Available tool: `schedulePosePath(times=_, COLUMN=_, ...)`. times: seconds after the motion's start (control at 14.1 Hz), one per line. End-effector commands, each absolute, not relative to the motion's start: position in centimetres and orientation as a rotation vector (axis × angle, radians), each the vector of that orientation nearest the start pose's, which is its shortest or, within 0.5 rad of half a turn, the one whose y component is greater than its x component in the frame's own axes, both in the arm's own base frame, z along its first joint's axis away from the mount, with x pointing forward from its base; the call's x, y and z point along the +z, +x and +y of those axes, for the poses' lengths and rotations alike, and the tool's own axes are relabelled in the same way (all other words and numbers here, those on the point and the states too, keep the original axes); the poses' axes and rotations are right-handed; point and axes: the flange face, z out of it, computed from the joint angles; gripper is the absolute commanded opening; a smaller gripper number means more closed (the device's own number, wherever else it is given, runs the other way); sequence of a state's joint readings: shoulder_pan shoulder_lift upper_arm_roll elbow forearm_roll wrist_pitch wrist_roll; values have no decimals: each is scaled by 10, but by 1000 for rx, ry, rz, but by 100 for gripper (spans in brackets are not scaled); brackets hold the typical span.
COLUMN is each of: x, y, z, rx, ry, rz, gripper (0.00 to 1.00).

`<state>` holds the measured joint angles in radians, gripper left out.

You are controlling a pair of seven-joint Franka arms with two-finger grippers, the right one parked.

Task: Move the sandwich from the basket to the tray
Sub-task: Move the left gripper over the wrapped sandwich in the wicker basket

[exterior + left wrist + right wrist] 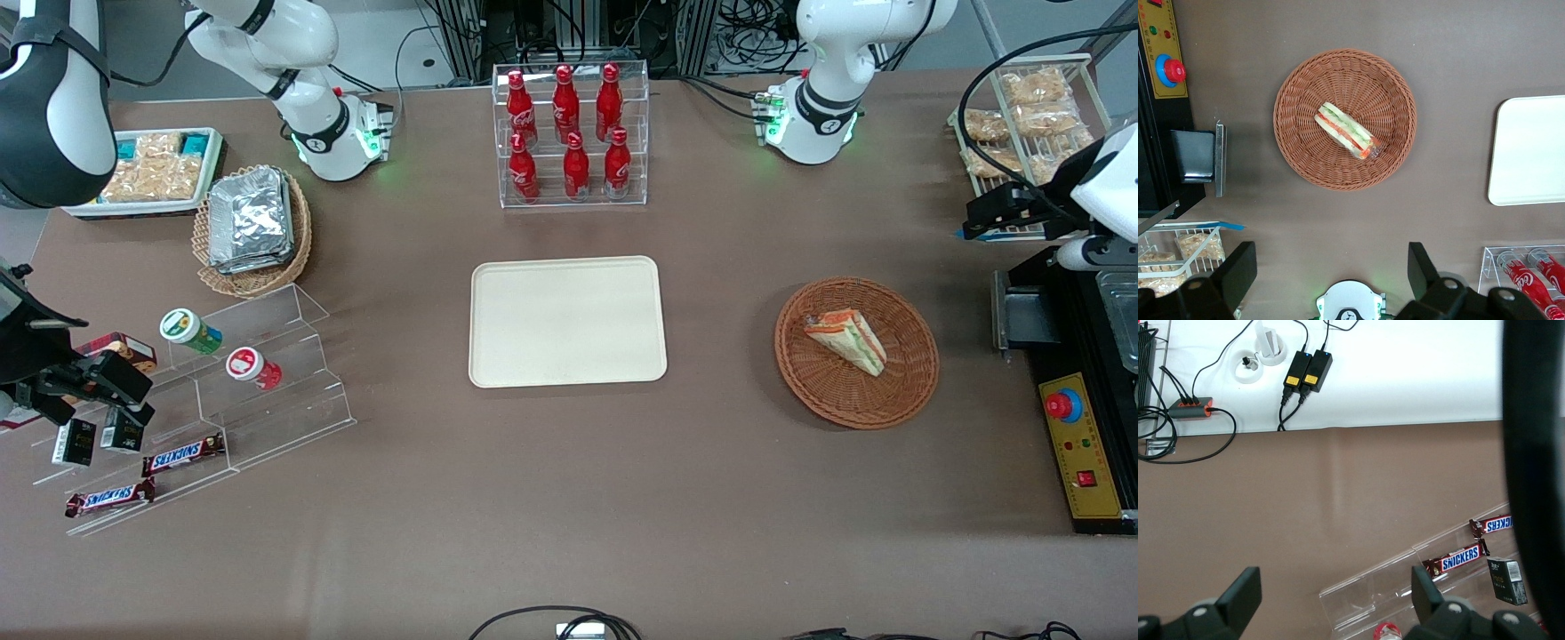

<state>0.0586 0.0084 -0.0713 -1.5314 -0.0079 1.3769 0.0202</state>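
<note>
Sandwich [847, 339] sits in the basket [907, 391], right about at its centre, lying on its side with the orange and green filling showing through the wrap. So nothing of the job is done yet, by my reading: no grasp, no lift, no carry. All of it is left to do.

Taking the basket as our mark: the tray [567, 321] lies flat on the table [569, 498], well apart from the basket toward the parked arm's end, at about the same depth from the front camera. Its surface is bare, ready to receive.

Farther from the front camera than the basket, and out toward the working arm's end, there is the gripper [978, 218], up above the table at the edge of the scene, near a wire rack of snack bags [1031, 116]. It is well apart from the basket and touches nothing.

In the wrist view the two fingers [1238, 273] stand spread wide, nothing between them, and the sandwich [1346, 130] and basket [1345, 120] lie well clear below the camera. Released and empty, then.

What the next move seems to call for: bring the gripper over the basket's centre, come down on the wedge, close gently since that bread will squash, then carry it over to the tray.
</note>
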Motion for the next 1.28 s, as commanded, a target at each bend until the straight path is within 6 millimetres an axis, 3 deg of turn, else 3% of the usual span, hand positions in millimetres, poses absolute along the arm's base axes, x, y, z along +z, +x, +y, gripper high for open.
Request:
schedulePosePath(times=0.0, x=625, y=533, z=-5, rx=266, ry=-3142, rz=79, gripper=100)
schedulePosePath(times=0.21, x=621, y=538, z=-3, rx=265, ry=-3138, rz=71, gripper=100)
schedulePosePath(times=0.43, x=596, y=539, z=4, rx=305, ry=-3059, rz=49, gripper=100)
schedulePosePath(times=0.71, x=531, y=540, z=1, rx=302, ry=-3051, rz=-123, gripper=100)
schedulePosePath(times=1.21, x=446, y=537, z=-8, rx=230, ry=-3005, rz=-521, gripper=100)
